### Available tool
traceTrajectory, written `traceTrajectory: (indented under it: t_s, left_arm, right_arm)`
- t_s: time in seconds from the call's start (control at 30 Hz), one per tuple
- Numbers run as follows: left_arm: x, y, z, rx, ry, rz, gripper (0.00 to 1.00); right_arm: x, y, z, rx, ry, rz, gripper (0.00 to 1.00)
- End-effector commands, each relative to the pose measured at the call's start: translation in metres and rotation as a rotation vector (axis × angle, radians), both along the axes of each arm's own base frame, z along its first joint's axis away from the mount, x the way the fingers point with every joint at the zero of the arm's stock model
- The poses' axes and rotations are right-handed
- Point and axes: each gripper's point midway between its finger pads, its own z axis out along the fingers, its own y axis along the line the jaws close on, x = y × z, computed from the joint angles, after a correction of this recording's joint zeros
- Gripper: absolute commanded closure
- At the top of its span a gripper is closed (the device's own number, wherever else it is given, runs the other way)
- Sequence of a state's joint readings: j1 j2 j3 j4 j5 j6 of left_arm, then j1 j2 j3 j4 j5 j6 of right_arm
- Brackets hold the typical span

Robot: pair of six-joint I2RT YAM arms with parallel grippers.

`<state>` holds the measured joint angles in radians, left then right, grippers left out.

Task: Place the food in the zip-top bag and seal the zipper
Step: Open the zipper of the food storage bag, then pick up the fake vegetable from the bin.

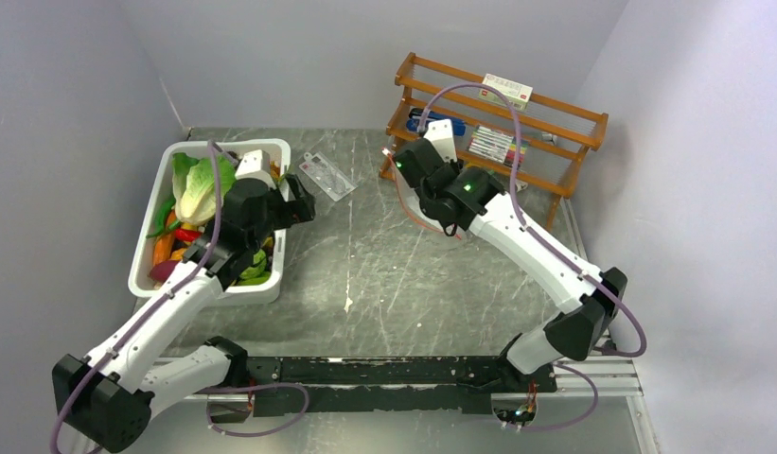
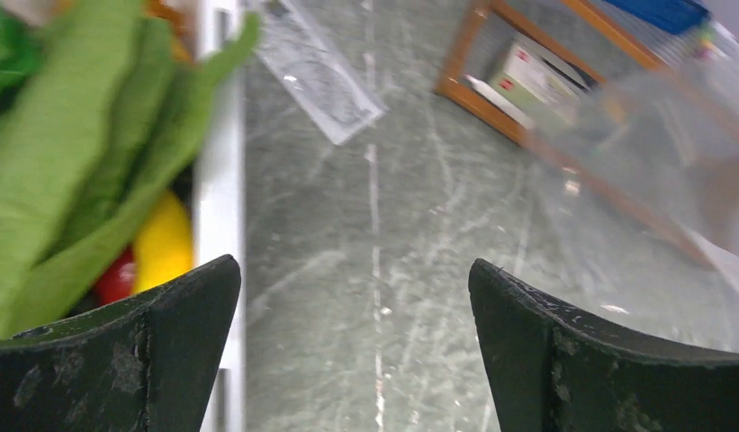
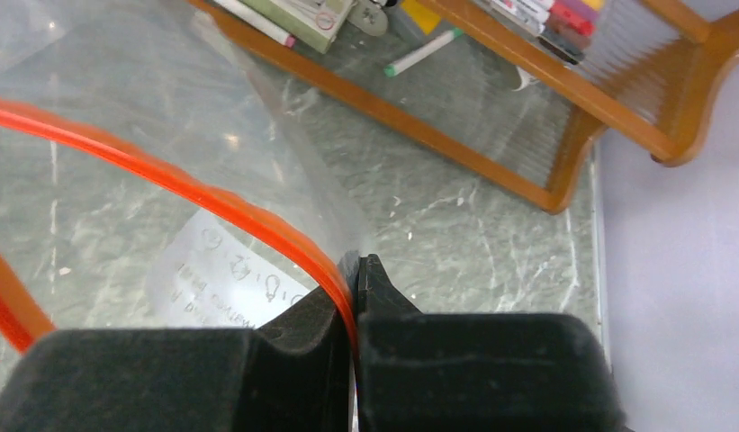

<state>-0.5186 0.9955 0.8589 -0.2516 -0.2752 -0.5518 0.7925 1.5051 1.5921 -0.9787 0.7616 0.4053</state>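
Food (image 1: 197,189) sits in the white bin (image 1: 141,270) at 9 o'clock; the left gripper (image 2: 354,270) hangs wide open and empty above its rim. At 1 o'clock the right gripper (image 3: 356,270) pinches the zip-top bag (image 3: 122,108) by its zipper (image 3: 167,184).

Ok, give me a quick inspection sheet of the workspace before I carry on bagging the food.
Surface: grey marbled table, scratched; no spills seen.
Job's things: zip-top bag held up, mouth looks open, no food seen inside; zipper unsealed; food lies in the white bin.
Clutter: small clear packet flat beside the bin; wooden rack with markers at the back right.
Grippers: left gripper open, empty, over the bin's right edge; right gripper shut on the zipper.
Cables: purple cables run along both arms; the right one loops in front of the rack.
Surroundings: plain pale walls; nothing else seen.
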Motion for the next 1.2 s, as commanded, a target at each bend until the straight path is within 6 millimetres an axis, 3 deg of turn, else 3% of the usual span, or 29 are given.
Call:
traceTrajectory:
  t_s: [0.0,0.1,0.23,0.3,0.4,0.63,0.93,1.0,1.07,1.17]
  left_arm:
    - [0.013,0.04,0.009,0.036,0.008,0.1,0.03]
    - [0.022,0.068,0.011,0.042,0.031,0.154,0.03]
    - [0.032,0.105,0.006,0.024,0.067,0.209,0.05]
    - [0.033,0.116,0.002,0.029,0.094,0.22,0.08]
    - [0.031,0.126,-0.004,0.062,0.132,0.227,0.11]
    - [0.031,0.135,-0.016,0.101,0.173,0.234,0.12]
    - [0.036,0.149,-0.025,0.235,0.22,0.21,0.2]
    - [0.037,0.146,-0.021,0.245,0.205,0.177,0.25]
    - [0.037,0.127,-0.018,0.258,0.173,0.026,0.25]
    - [0.033,0.126,-0.03,0.289,0.222,-0.012,0.23]
  right_arm:
    - [-0.011,-0.016,-0.001,-0.101,0.039,-0.053,1.0]
    - [-0.019,0.019,-0.025,-0.053,0.1,0.035,1.0]
    - [-0.038,0.091,-0.075,0.11,0.233,0.254,1.0]
    - [-0.043,0.104,-0.097,0.137,0.272,0.273,1.0]
    - [-0.042,0.102,-0.114,0.111,0.286,0.241,1.0]
    - [-0.038,0.103,-0.125,0.13,0.286,0.256,1.0]
    - [-0.035,0.109,-0.111,0.226,0.248,0.288,1.0]
    - [-0.036,0.11,-0.112,0.231,0.254,0.292,1.0]
    - [-0.036,0.11,-0.113,0.234,0.258,0.294,1.0]
    - [-0.037,0.11,-0.112,0.237,0.256,0.295,1.0]
